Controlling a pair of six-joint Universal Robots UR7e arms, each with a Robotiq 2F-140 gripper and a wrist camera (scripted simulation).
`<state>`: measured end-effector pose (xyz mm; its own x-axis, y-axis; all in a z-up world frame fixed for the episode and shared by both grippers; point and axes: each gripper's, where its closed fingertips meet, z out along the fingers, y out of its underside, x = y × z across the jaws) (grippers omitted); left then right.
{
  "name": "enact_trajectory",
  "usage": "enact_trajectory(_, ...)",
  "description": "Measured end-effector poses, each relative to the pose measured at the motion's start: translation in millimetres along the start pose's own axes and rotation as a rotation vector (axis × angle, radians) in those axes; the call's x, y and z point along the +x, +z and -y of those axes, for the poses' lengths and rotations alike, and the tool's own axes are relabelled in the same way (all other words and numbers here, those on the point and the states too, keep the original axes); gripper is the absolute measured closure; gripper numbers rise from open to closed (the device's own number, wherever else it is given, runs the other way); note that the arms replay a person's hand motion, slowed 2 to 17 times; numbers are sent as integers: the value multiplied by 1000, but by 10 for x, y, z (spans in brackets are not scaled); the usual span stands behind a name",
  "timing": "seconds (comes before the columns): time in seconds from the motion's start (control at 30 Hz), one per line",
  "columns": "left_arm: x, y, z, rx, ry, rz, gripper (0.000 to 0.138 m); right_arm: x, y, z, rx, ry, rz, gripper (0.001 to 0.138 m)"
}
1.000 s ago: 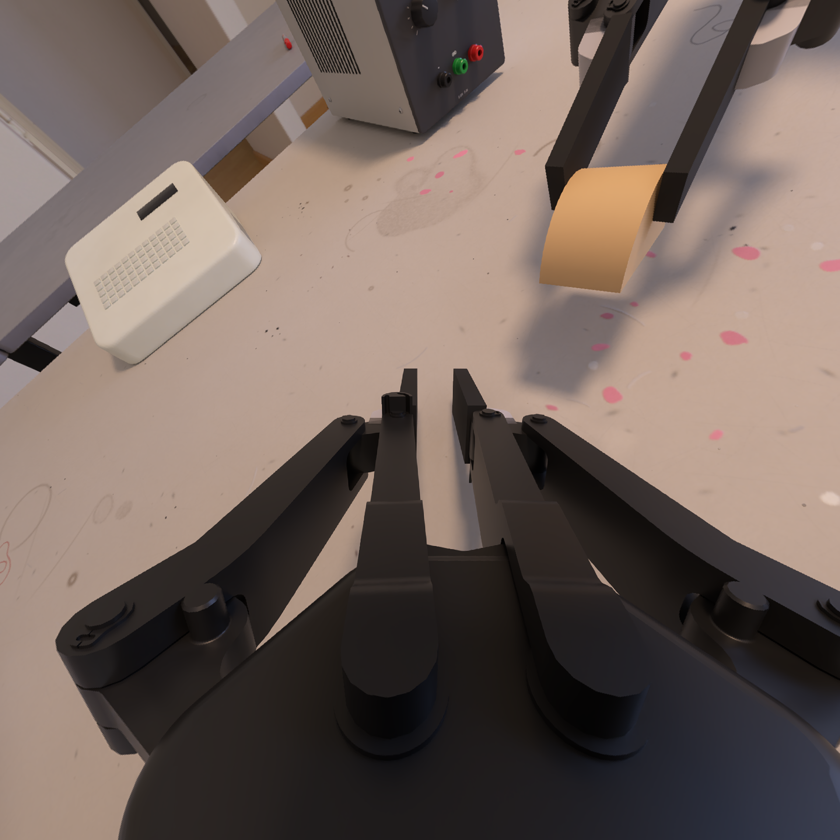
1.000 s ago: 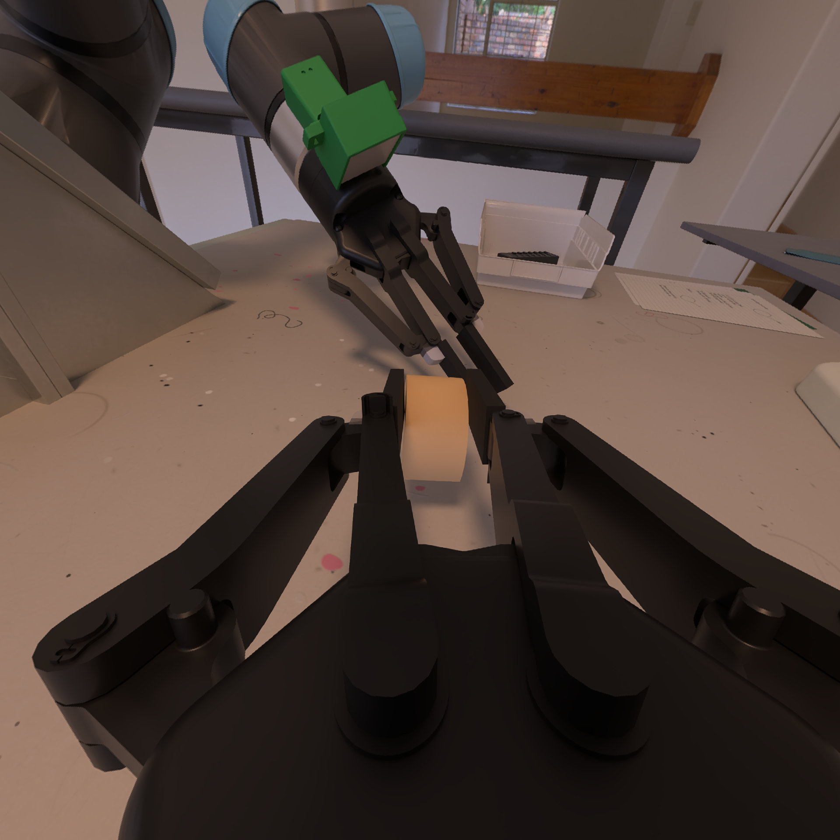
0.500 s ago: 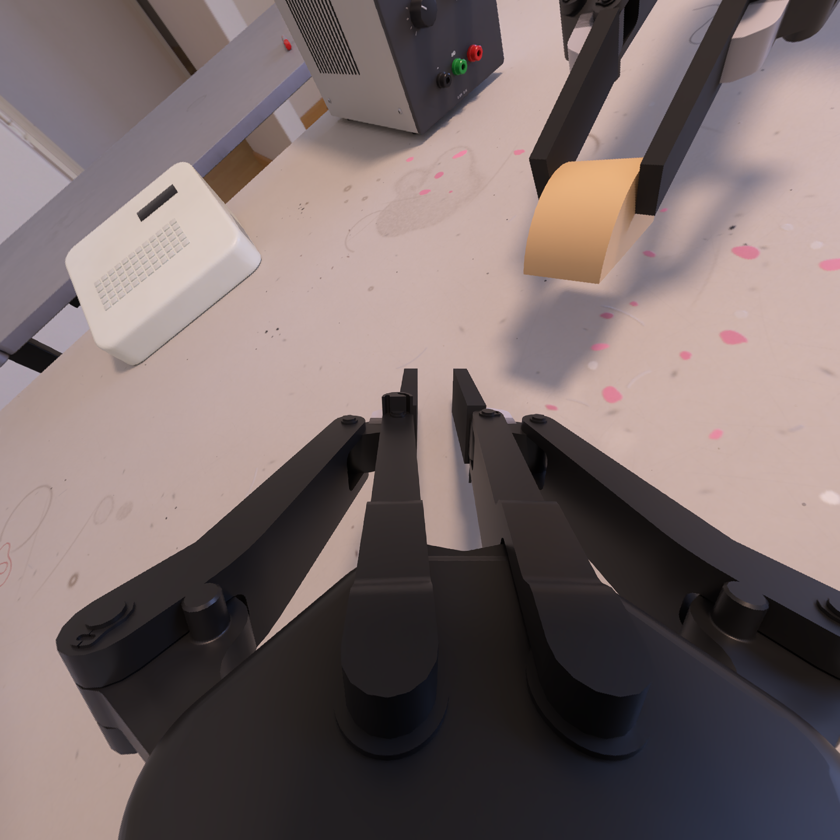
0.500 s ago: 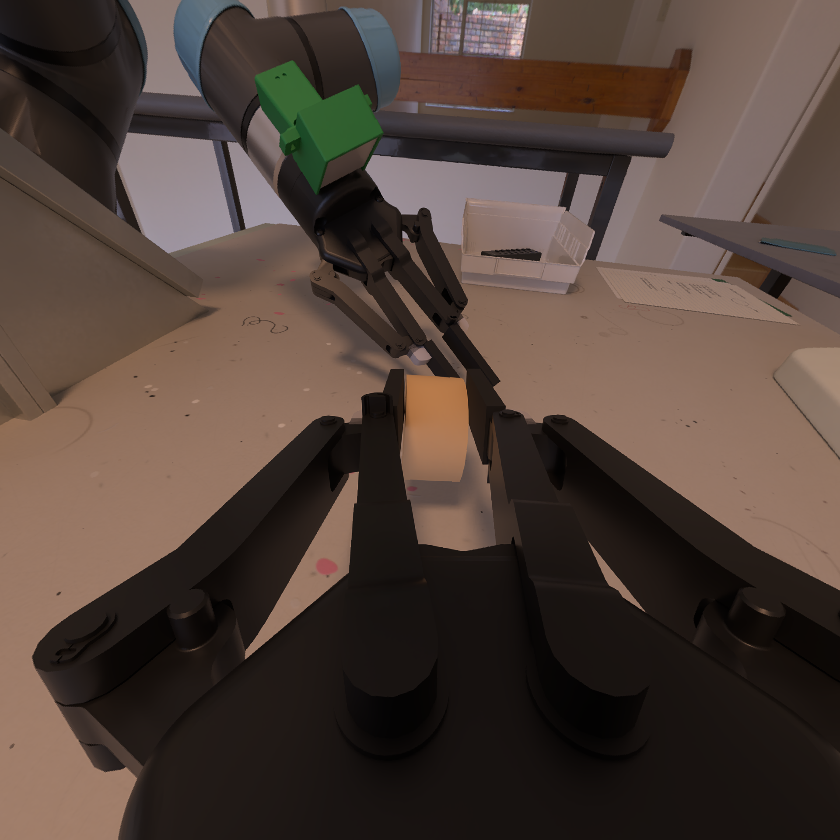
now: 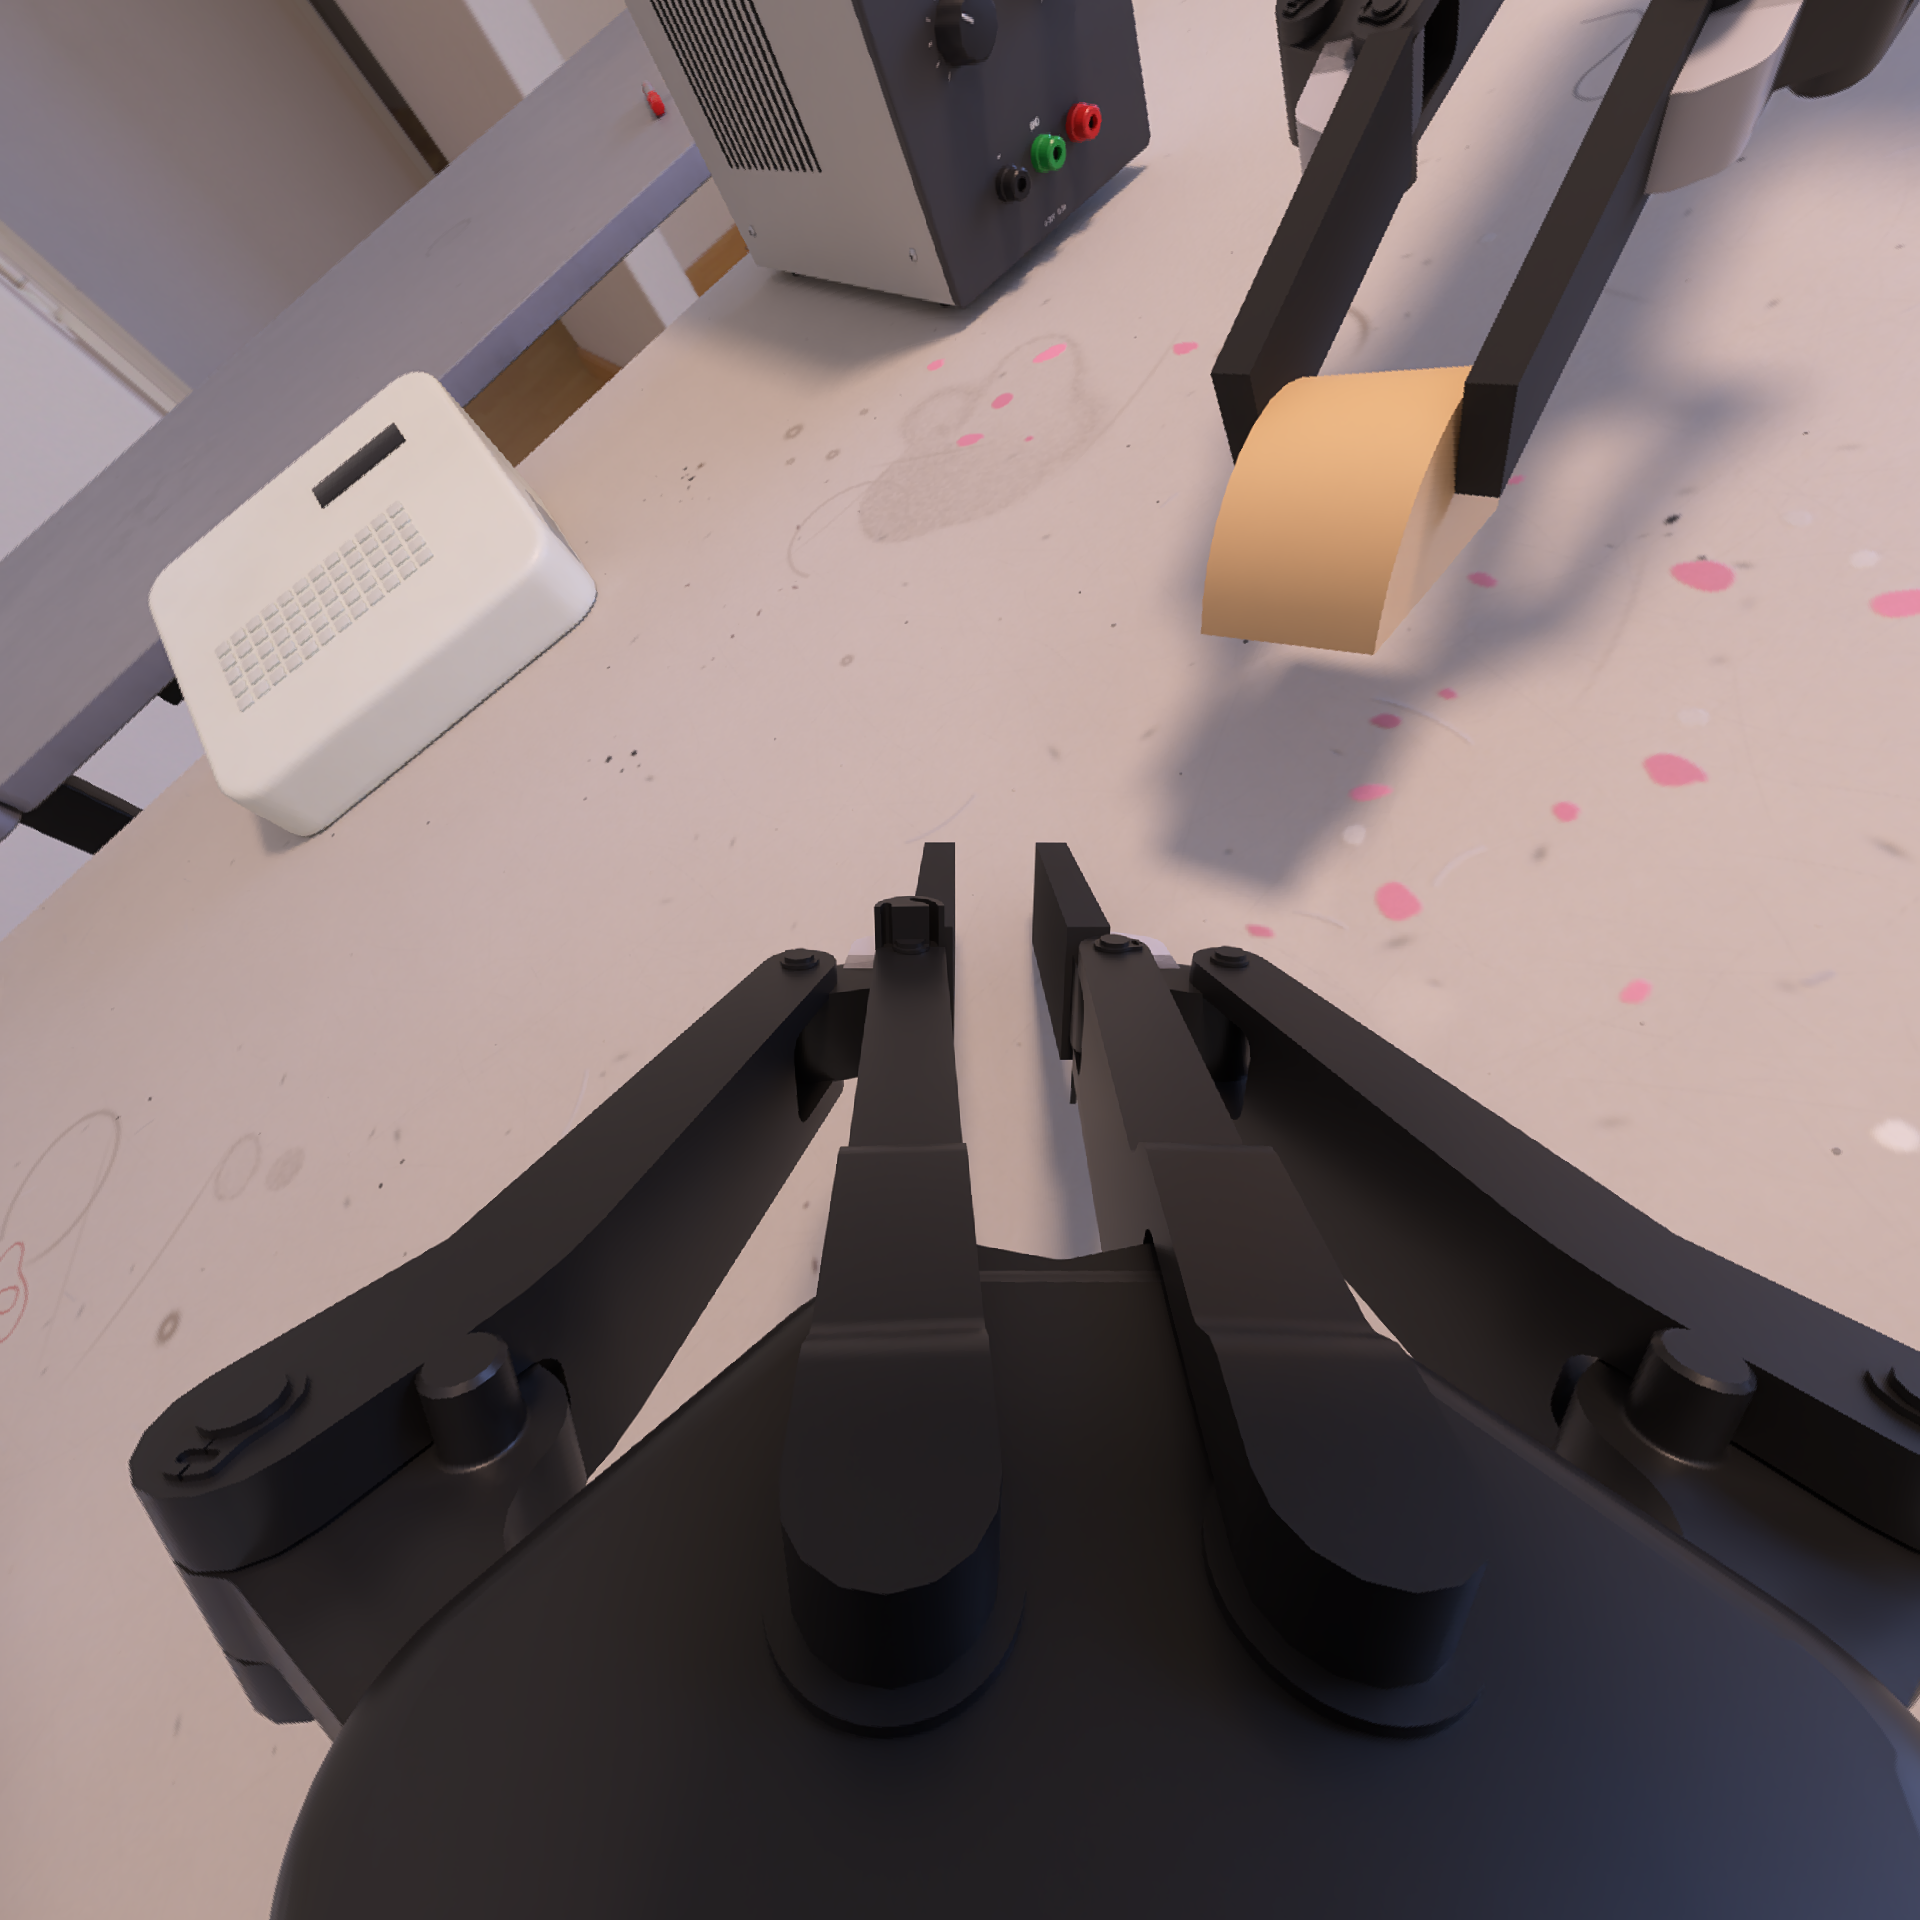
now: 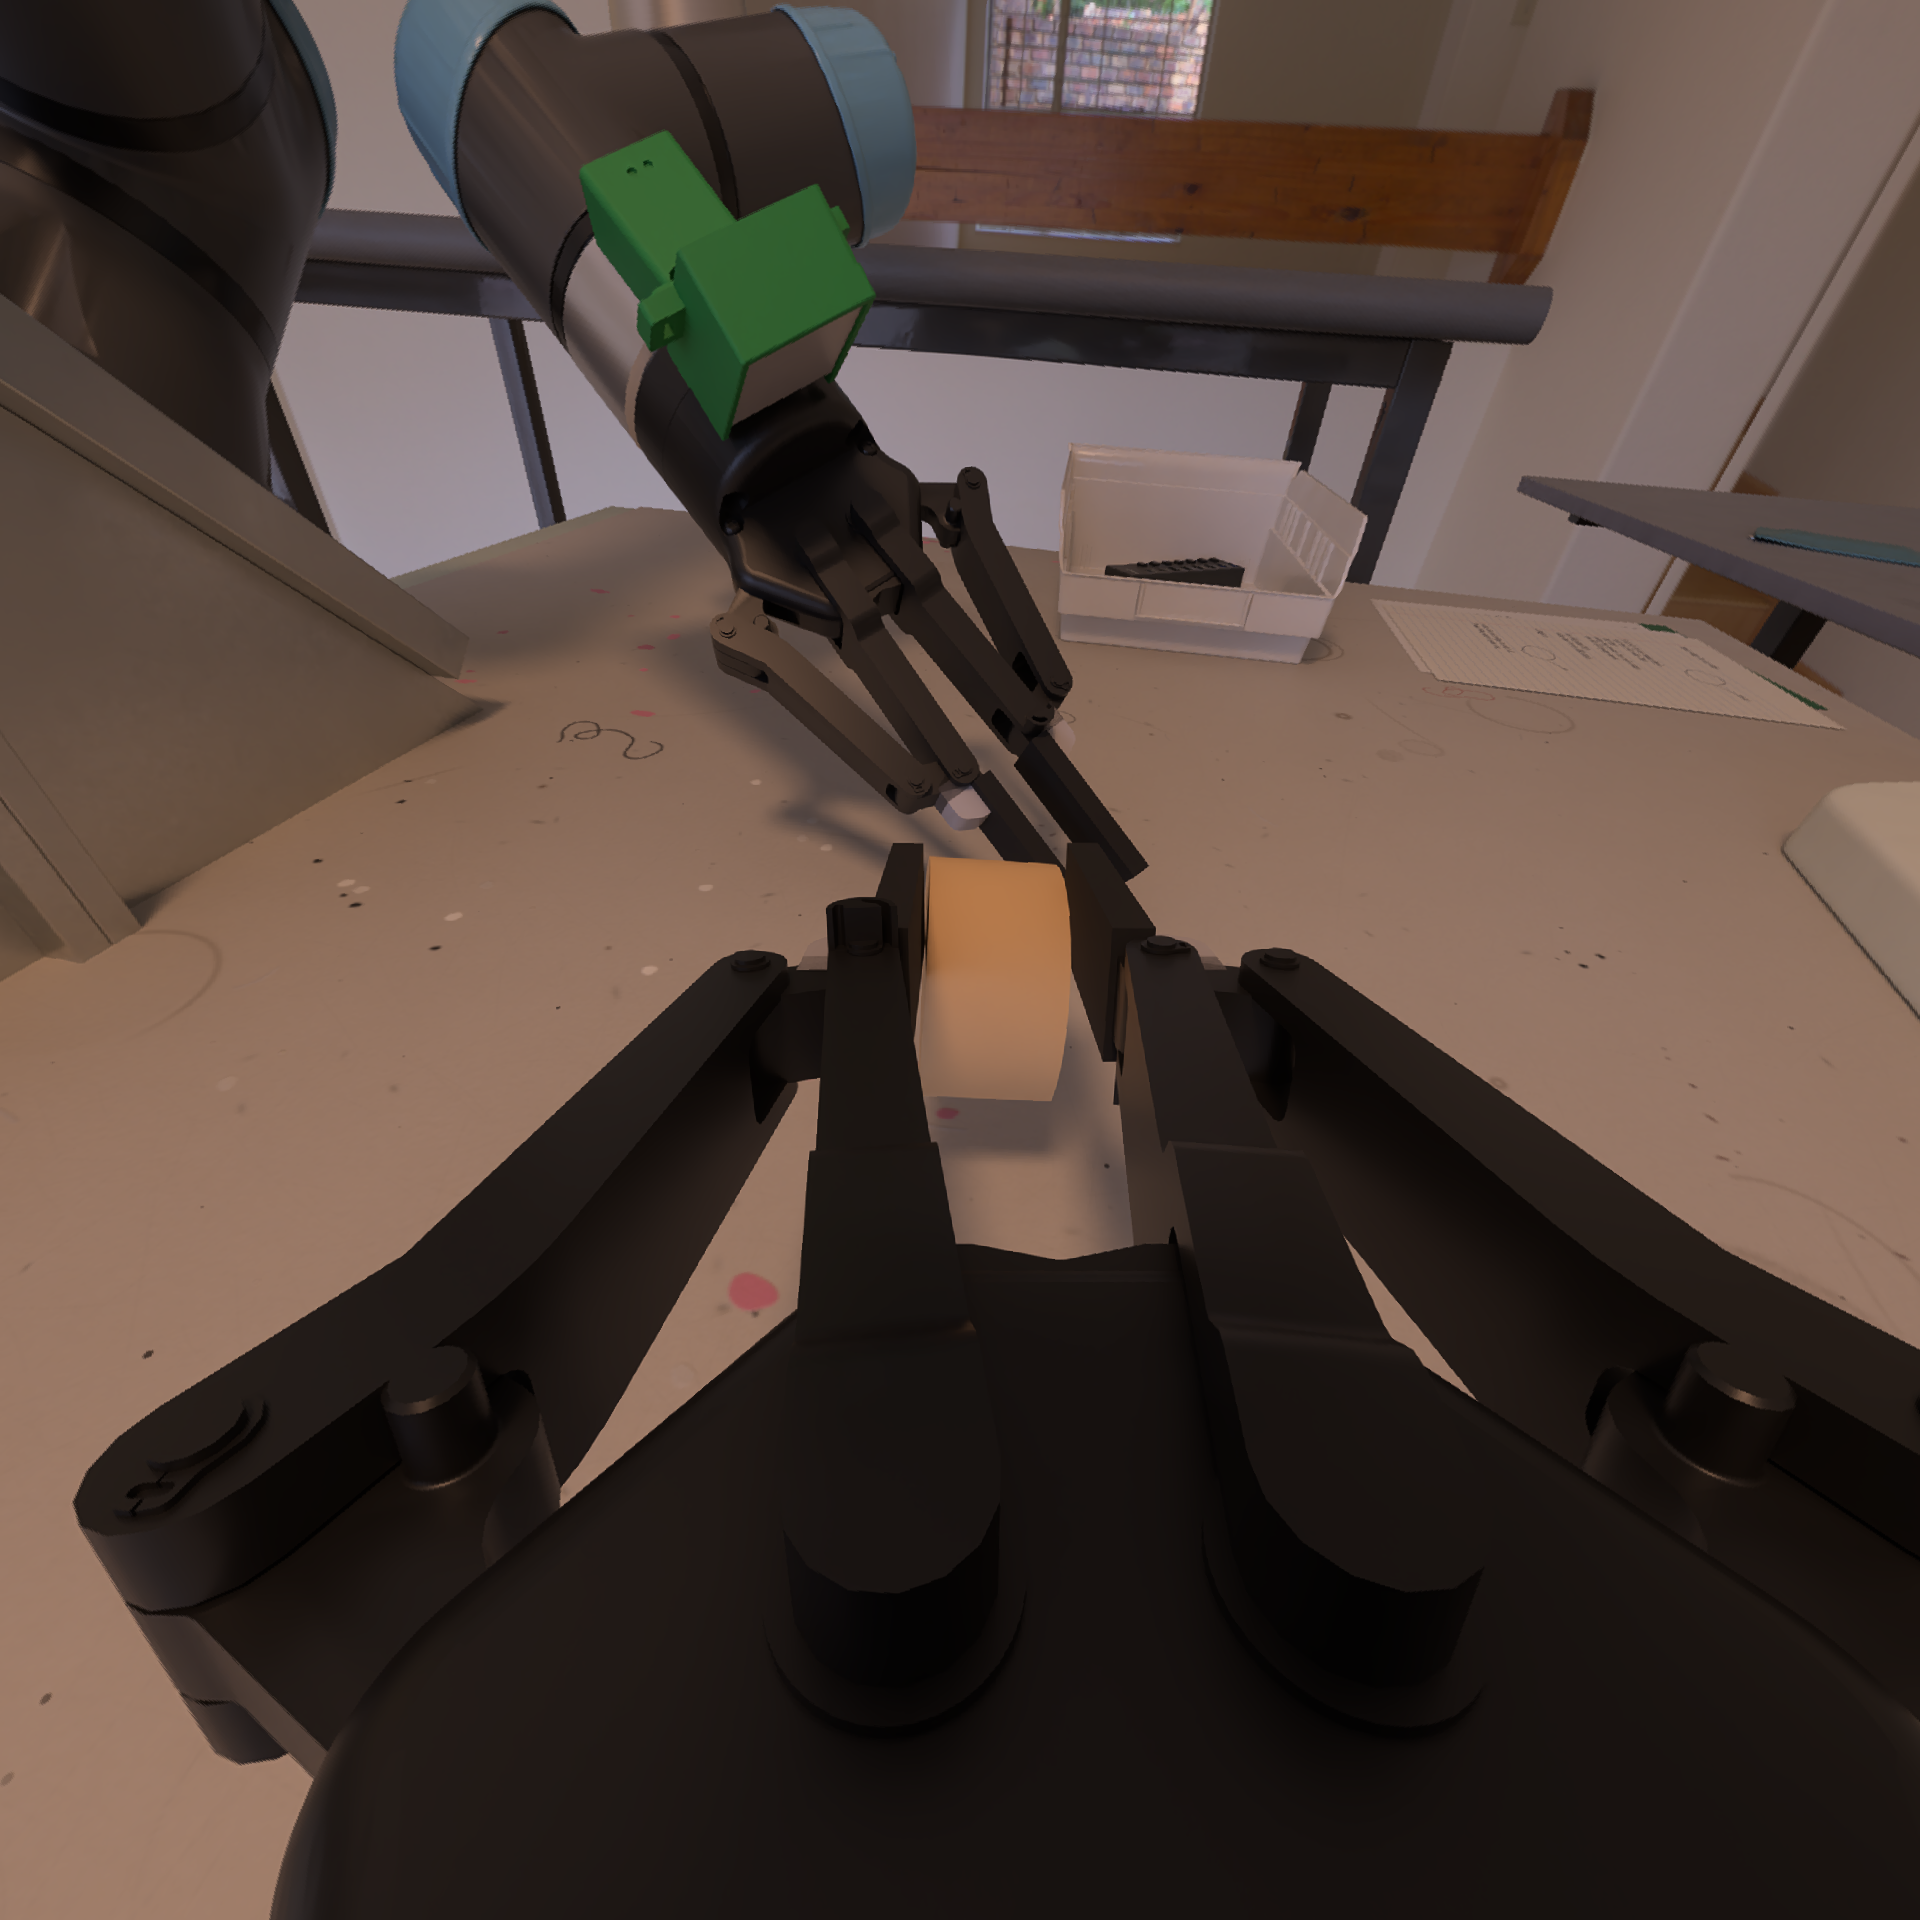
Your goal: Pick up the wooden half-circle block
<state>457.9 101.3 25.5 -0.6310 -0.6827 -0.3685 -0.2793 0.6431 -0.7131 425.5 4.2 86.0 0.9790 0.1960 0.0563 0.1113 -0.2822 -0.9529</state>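
Slipping is the risk — the right gripper (image 6: 995,914) pinches the wooden block (image 6: 995,977) by its flat ends, clear above the table (image 6: 416,1039), so a jerk could drop it, while the left gripper (image 5: 992,883) hangs nearly closed, holding nothing.

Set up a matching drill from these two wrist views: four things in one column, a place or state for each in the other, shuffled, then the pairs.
Things:
1. wooden block
2. left hand
3. white box with a grid of holes
4. clear bin

Places or states:
A. nearly closed, holding nothing
B. at the table's edge by the grey rail
C. clamped between the right hand's fingers, off the table
D. holds a flat black part

Pairs: 1-C, 2-A, 3-B, 4-D
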Motion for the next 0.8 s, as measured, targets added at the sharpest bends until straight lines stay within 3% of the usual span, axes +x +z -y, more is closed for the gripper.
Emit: enact_trajectory(0.8, 6, -1, 1, 1, 5, 0, 119, -42, 9, -6, -6, -2, 8, 103)
